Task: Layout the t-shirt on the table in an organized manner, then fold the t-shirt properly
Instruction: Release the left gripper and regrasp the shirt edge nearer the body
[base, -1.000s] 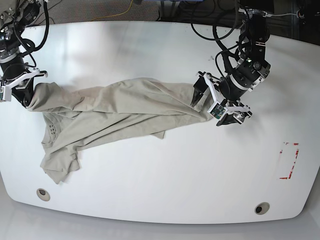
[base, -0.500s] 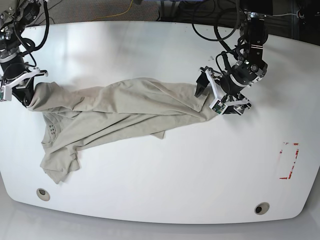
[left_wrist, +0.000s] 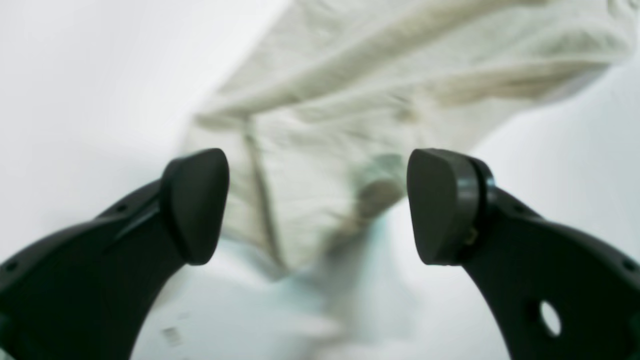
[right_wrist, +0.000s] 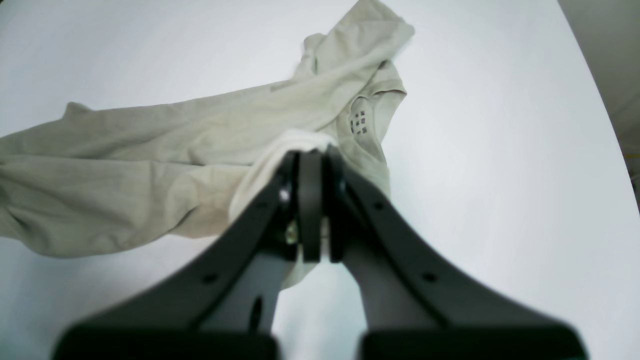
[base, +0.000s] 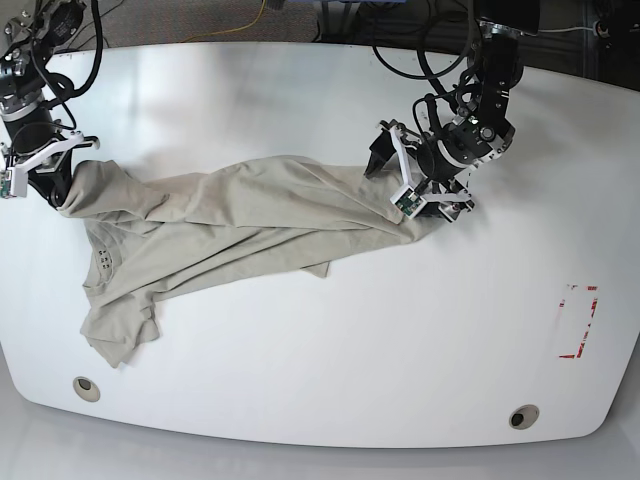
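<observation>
Blur first: in the left wrist view the cloth under the left tool (left_wrist: 318, 207) is smeared soft, and the bench below it fades into a pale haze, so whether a fingertip touches the fabric there is impossible to tell. The right tool (right_wrist: 311, 200) hides its own pinch point; a pale fold bulges over its tips, and the rest of that corner is covered by the black fingers (right_wrist: 280, 200).

The t-shirt (base: 240, 225) lies crumpled in a long diagonal band across the white bench (base: 330, 370), one end bunched low near the round grommet hole (base: 86, 388), its small printed collar label (right_wrist: 358, 122) showing. The right tool (base: 45, 180) is clenched on the t-shirt's far corner, at the left of the base view. The left tool (base: 415, 185) stands released, its pads spread wide over the opposite tip of the cloth, grasping nothing. Cables (base: 430, 50) loop behind that arm, and the arm's body covers part of the bench edge. A red tape outline (base: 578, 322) sits well apart towards the bench's end, with a second grommet hole (base: 523, 416) near the front rim.

Against a second ago, the left tool has swung in from beyond the cloth's tip to sit right above it. The right tool keeps its grip and the shirt lies as it did.
</observation>
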